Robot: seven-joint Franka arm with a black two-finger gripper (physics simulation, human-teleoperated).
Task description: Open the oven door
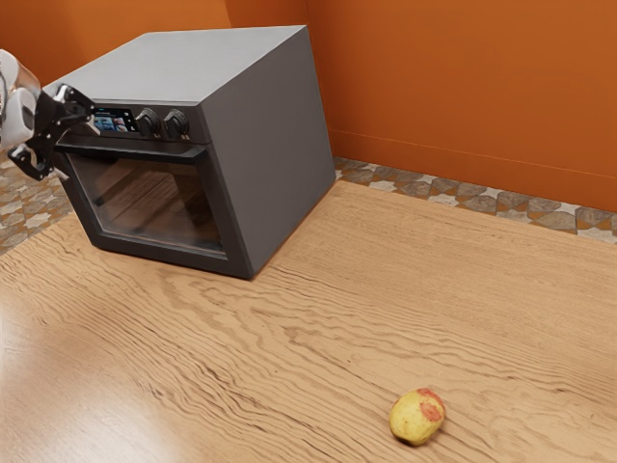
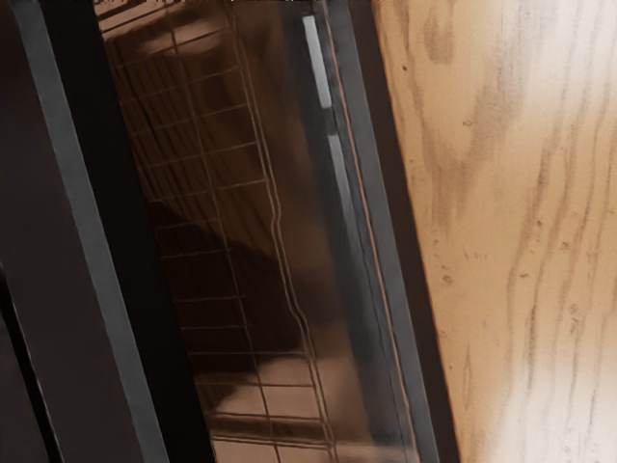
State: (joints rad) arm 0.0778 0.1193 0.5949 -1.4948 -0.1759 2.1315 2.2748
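In the exterior view my gripper [image 1: 79, 152] stands open at the far left, by the left end of the oven door's handle [image 1: 145, 152], one finger higher than the other. Whether either finger touches the handle I cannot tell. The dark grey oven [image 1: 275, 154] has its door [image 1: 149, 201] shut, with the handle along the door's top edge. From the wrist view, the hand looks onto the door's glass [image 2: 231, 222], with rack wires visible behind it.
The oven stands on a wooden table [image 1: 318, 328]. Two knobs [image 1: 174, 123] and a small display [image 1: 113, 121] sit above the handle. A yellow and red fruit [image 1: 416, 417] lies near the table's front. Behind the oven rises an orange wall [image 1: 463, 87].
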